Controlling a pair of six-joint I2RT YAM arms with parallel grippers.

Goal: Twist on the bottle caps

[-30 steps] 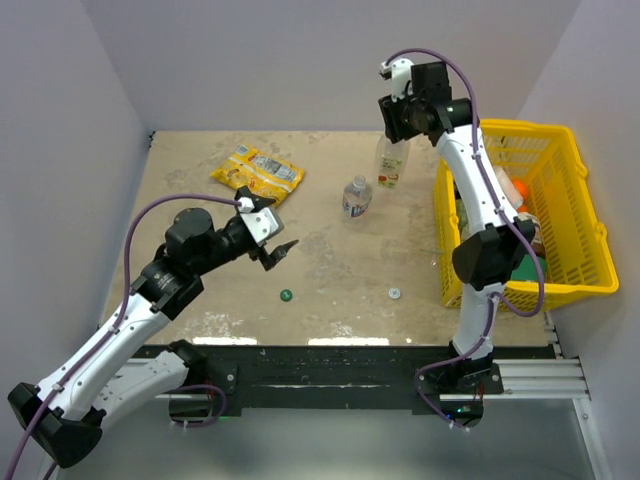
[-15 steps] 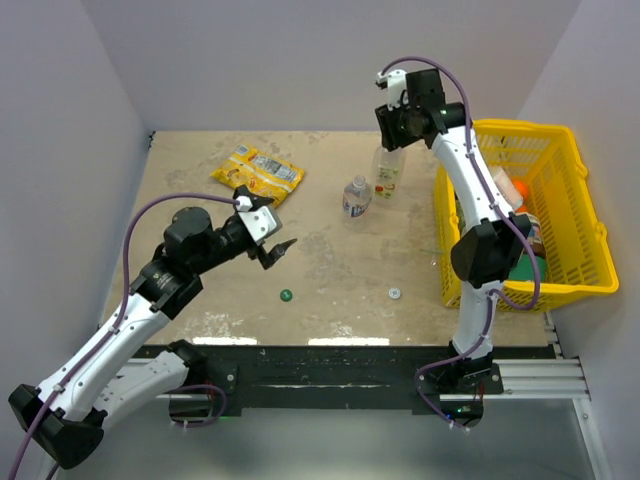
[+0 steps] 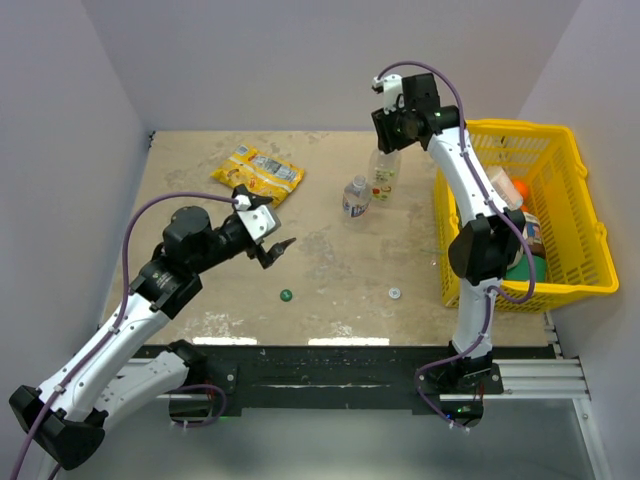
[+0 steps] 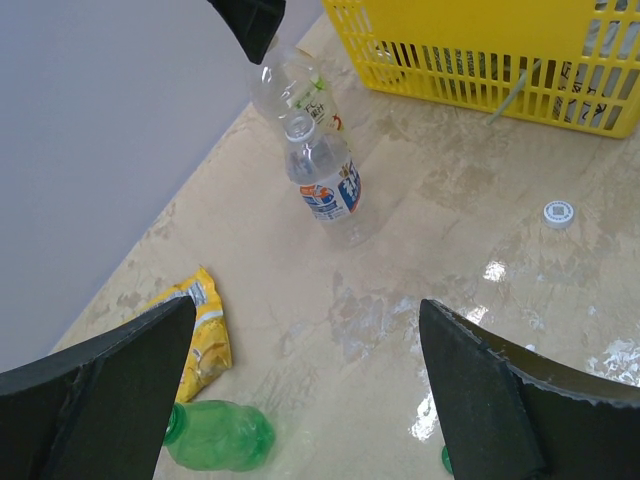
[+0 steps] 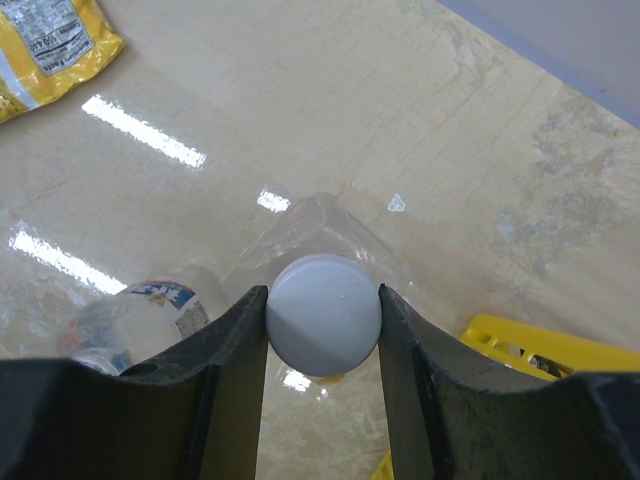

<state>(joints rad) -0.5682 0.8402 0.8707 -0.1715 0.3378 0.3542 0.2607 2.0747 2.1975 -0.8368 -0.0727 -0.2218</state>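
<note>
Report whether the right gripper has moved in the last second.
Yes. The right gripper, holding a white cap, shifted slightly left in the overhead view, away from the yellow basket.

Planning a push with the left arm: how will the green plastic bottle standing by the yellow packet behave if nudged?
The green plastic bottle stands upright on the glossy table, so it will probably tip over. It looks translucent and empty, so likely light, and may skid away.
</note>
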